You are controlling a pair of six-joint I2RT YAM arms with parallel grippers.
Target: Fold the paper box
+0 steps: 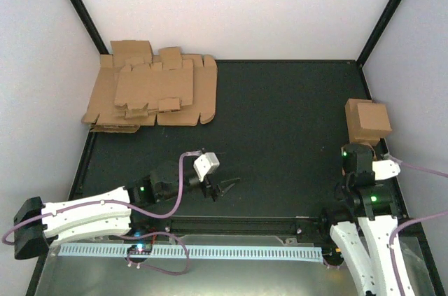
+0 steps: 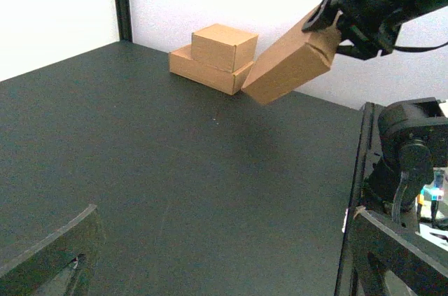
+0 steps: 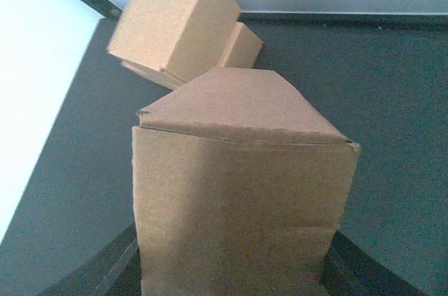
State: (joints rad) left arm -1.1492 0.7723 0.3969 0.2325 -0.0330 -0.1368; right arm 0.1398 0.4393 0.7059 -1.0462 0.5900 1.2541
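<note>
Held aloft at the table's 3 o'clock edge: the paper box, fully folded, lid closed, tilted with its free end dipping toward the mat. Gripped at its upper end by the right gripper, jaws about half spread and pressed against opposite sides of the cardboard. Just beyond its low end, toward 12 o'clock in the right wrist view, two more folded boxes, one stacked on the other on the black table – touching the held one or not, impossible to tell. Near 6 o'clock of the table, the left gripper, jaws spread wide with nothing between them, fingers aimed toward 3 o'clock. Well apart at 10 o'clock – the pile of flat blanks.
</note>
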